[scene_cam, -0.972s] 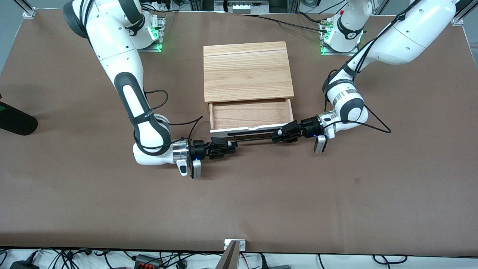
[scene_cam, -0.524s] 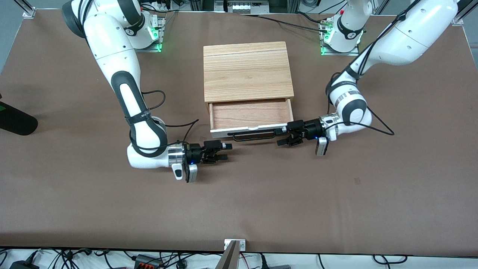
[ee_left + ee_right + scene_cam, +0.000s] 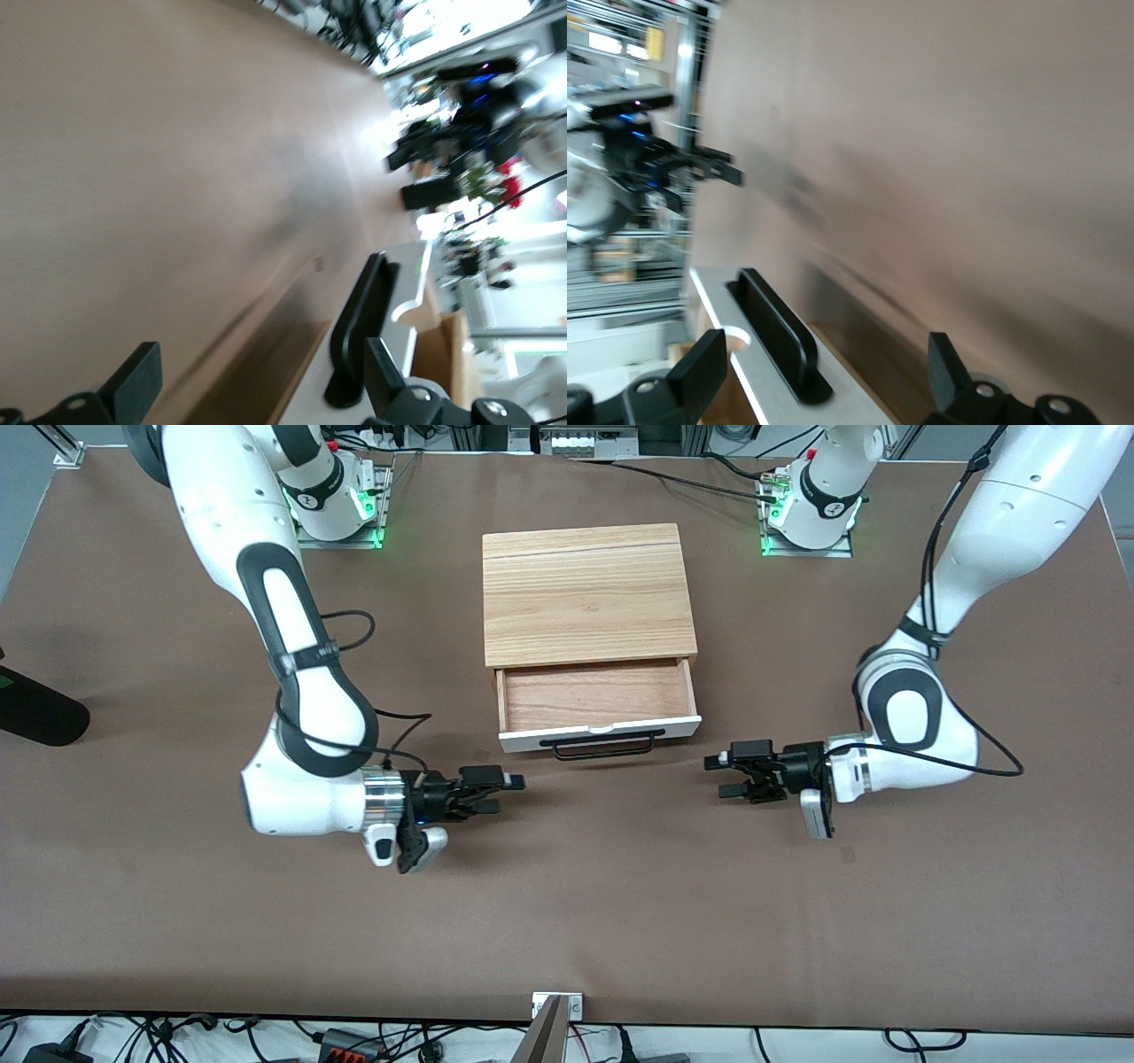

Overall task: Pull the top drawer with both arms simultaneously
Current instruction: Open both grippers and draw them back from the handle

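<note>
Top drawer [image 3: 599,700]: pulled partway out of the light-wood casing [image 3: 587,593], light wood floor of the inside exposed, nothing in it; white front panel faces the front camera, half-round notch at the panel's top edge.
Handle [image 3: 608,742]: wide black bar on the white front panel, free of both grippers; also seen in the left wrist view [image 3: 359,328] and the right wrist view [image 3: 776,332].
Casing: stands mid-table, between the two arm bases, drawer opening toward the front camera.
Left gripper [image 3: 725,775]: well above the brown table [image 3: 620,903], off the handle's end toward the left arm's end of the table, apart from the drawer; jaws wide, holding nothing, tips pointing toward the drawer.
Left gripper fingers [image 3: 135,381]: black, spread wide in the left wrist view, table, drawer front and handle between them.
Right gripper [image 3: 507,790]: well above the table, off the other end of the handle toward the right arm's end of the table, apart from the drawer; jaws wide, holding nothing, tips pointing toward the drawer.
Right gripper fingers [image 3: 700,370]: black, spread wide in the right wrist view, drawer front and handle visible between them.
Arms: left arm [image 3: 921,708] and right arm [image 3: 301,691] both bent, forearms lying nearly level above the table.
</note>
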`<state>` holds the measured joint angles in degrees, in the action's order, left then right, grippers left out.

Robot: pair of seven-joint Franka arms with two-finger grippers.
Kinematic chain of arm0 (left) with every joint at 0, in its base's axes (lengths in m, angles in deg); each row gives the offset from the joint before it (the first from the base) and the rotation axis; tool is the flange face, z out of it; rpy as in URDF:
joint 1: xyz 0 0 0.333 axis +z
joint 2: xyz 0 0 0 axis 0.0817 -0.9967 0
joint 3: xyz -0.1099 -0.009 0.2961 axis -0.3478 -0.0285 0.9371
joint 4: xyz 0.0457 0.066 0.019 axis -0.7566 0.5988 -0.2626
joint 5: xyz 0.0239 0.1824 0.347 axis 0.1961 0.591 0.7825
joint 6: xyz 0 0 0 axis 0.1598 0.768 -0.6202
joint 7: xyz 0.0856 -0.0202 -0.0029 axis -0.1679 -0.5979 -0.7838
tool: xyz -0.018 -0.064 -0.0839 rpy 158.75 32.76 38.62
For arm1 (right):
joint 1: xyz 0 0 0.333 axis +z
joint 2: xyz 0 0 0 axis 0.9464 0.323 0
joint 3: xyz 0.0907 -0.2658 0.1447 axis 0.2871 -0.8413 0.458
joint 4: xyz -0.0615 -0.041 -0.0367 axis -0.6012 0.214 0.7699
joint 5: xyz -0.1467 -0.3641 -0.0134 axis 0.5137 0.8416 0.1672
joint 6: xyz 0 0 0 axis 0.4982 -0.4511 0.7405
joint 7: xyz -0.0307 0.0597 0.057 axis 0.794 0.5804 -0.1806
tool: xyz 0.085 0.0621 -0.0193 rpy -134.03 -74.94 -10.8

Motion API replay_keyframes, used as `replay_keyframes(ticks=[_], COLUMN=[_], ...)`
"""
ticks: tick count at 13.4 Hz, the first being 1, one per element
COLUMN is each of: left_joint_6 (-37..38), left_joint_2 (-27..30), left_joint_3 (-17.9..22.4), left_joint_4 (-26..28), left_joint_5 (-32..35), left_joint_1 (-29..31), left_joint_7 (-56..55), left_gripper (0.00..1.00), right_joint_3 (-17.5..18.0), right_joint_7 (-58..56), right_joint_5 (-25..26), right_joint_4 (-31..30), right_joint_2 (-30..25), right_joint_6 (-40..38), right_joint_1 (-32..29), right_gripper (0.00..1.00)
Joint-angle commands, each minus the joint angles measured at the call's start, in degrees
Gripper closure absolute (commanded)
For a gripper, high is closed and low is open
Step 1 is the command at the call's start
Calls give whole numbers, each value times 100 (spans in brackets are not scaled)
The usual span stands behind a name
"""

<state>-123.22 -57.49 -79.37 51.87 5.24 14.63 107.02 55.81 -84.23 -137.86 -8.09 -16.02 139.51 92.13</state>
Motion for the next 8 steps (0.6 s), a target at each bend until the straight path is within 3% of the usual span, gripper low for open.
replay_keyframes(ticks=[1, 4, 8], left_joint_6=[542, 1526, 2529], left_joint_2=[121, 121, 182], left_joint_3=[50, 50, 59], left_joint_4=[-519, -1232, -1874], left_joint_5=[1284, 2692, 3685], left_joint_1=[81, 309, 486], left_joint_7=[-683, -1422, -2239], left_gripper=[0, 0, 0], right_joint_3=[-263, -431, -905], right_joint_7=[963, 1599, 2329], right_joint_5=[1204, 2366, 3194], right_joint_4=[-125, -125, -107], right_joint_2=[-645, -1190, -1630], right_joint_6=[-657, -1300, -2170], right_joint_1=[-6, -6, 29], right_gripper=[0, 0, 0])
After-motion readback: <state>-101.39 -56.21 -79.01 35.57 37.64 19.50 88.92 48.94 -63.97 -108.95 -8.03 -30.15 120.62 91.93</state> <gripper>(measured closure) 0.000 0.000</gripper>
